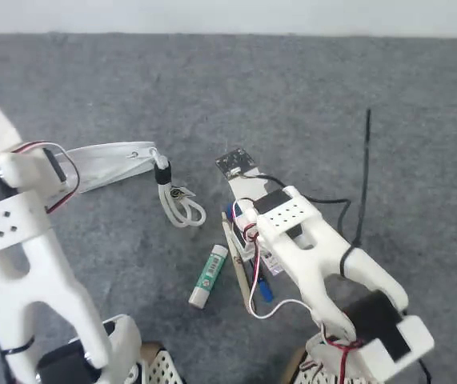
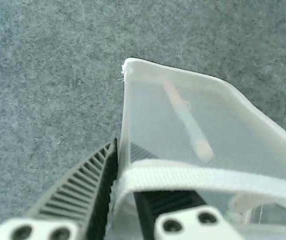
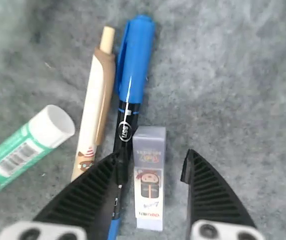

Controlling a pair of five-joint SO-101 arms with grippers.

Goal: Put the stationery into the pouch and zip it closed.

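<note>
My left gripper is shut on the rim of the white mesh pouch, which holds a pale pen inside. In the high view the pouch sticks out from the left arm, with its black zipper pull and cord loop on the carpet. My right gripper is open and straddles a small grey eraser box. Beside it lie a blue marker, a beige pen and a green-and-white glue stick. The glue stick lies left of the right arm.
The small dark board on the right arm is its wrist camera. A thin black cable runs across the grey carpet at the right. Open carpet stretches across the back.
</note>
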